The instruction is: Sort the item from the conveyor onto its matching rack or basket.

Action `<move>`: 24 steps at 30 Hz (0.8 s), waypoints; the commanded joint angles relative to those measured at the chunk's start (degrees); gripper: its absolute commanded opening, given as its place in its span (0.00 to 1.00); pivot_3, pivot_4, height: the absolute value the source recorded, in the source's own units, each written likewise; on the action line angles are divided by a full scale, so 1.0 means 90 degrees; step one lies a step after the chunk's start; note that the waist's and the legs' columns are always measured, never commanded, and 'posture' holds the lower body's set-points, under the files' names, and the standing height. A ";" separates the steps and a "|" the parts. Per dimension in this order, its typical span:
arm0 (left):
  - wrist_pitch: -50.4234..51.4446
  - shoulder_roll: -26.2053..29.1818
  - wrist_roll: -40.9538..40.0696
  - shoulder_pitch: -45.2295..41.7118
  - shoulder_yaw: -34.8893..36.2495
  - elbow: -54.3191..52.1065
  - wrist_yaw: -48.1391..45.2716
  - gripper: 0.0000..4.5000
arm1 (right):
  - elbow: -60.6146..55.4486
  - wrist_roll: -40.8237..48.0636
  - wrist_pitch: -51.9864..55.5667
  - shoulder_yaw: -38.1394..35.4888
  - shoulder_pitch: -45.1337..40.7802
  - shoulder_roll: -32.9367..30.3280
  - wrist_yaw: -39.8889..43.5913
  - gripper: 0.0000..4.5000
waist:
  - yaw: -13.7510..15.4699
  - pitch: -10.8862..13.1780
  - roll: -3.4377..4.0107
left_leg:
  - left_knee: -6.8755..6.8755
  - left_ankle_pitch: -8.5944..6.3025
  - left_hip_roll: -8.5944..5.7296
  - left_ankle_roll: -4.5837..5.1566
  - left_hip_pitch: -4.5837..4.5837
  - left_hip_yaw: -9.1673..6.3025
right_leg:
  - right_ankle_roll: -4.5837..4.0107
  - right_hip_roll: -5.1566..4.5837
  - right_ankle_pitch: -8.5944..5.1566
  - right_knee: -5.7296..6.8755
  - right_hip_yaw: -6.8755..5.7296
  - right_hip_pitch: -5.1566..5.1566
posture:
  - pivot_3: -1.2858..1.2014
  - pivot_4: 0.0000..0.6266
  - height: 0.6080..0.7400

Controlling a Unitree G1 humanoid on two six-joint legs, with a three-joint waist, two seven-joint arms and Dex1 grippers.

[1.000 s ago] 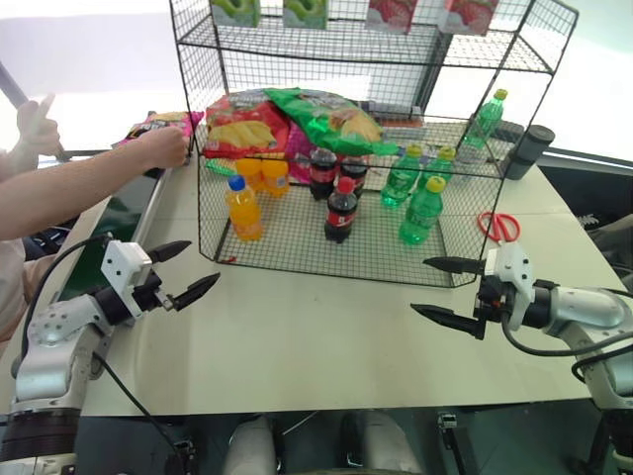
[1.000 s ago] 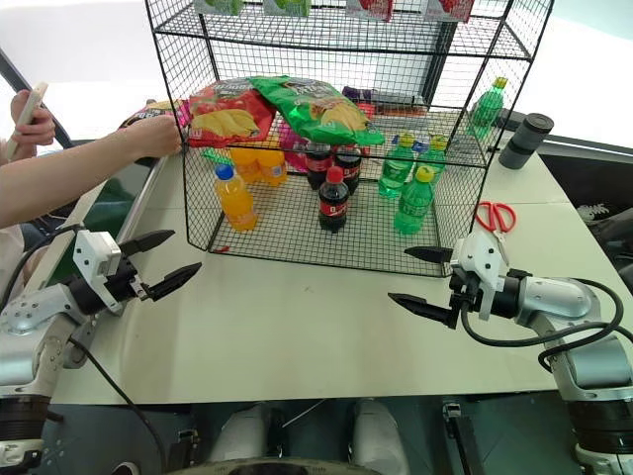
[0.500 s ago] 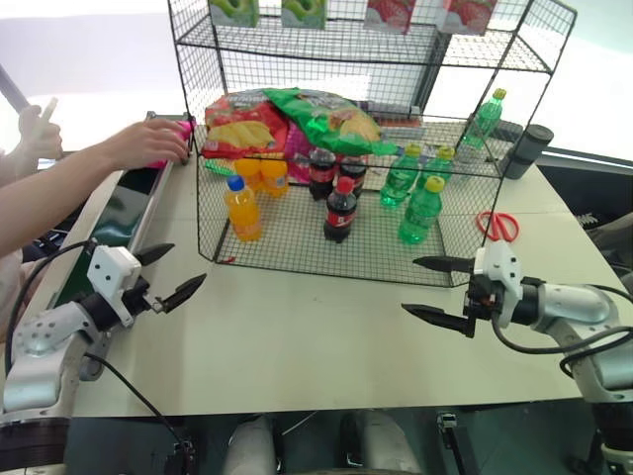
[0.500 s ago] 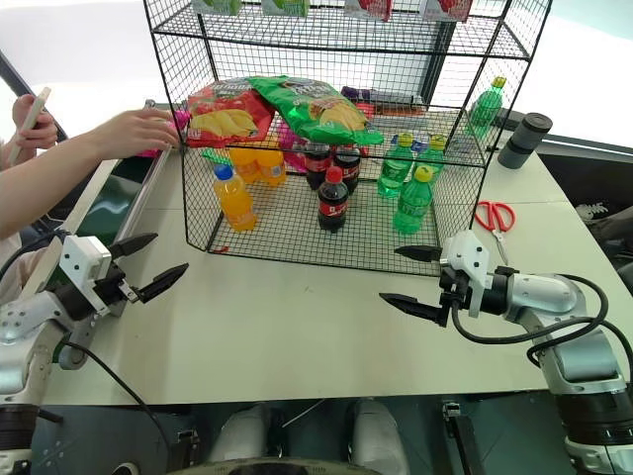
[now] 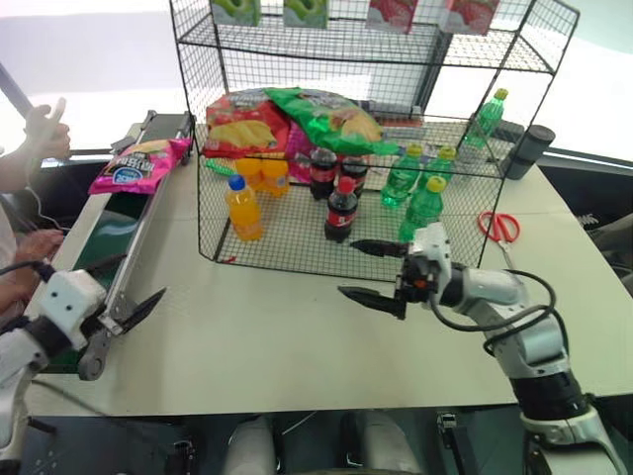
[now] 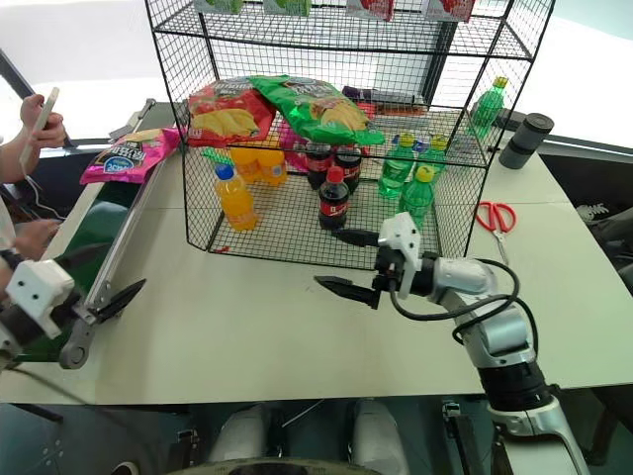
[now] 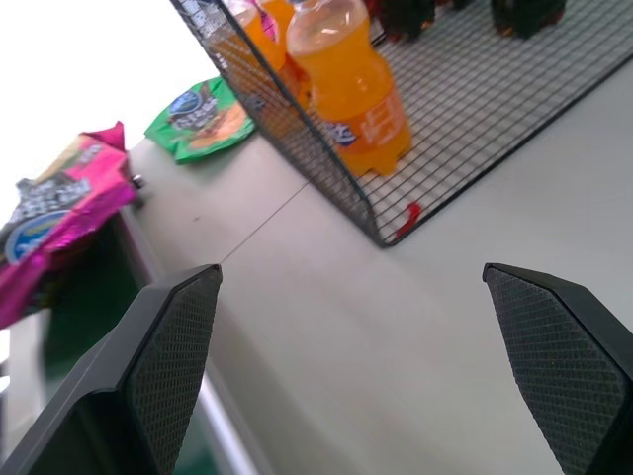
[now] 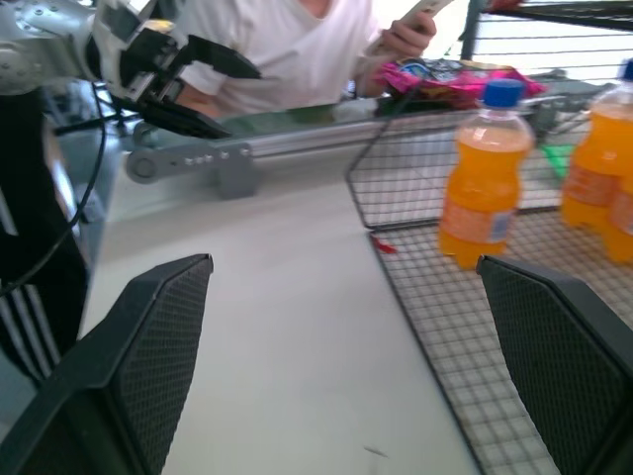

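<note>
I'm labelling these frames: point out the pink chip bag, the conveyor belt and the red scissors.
pink chip bag (image 5: 136,166), left eye view, blue logo.
conveyor belt (image 5: 104,237), left eye view, bare green belt.
red scissors (image 6: 496,215), right eye view, handles.

The magenta-pink chip bag (image 5: 140,165) lay flat, logo side up, on the far end of the dark green conveyor (image 5: 104,242), well beyond the open left gripper (image 5: 117,292), which hovered over the belt's near end. The black wire rack (image 5: 356,139) stood just behind the open right gripper (image 5: 374,272), beside the bag.
</note>
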 commanded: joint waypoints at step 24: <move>-0.2749 0.0922 0.3481 0.1276 0.1302 0.1563 0.3138 1.00 | -0.0073 0.0306 0.0208 0.0324 -0.0465 0.0080 0.0879 0.99 | -0.0037 0.0001 0.0001 | -0.0008 -0.0005 0.0004 0.0006 -0.0001 0.0014 | -0.0002 -0.0013 0.0002 0.0005 -0.0005 -0.0018 | 0.52 0.24 0.90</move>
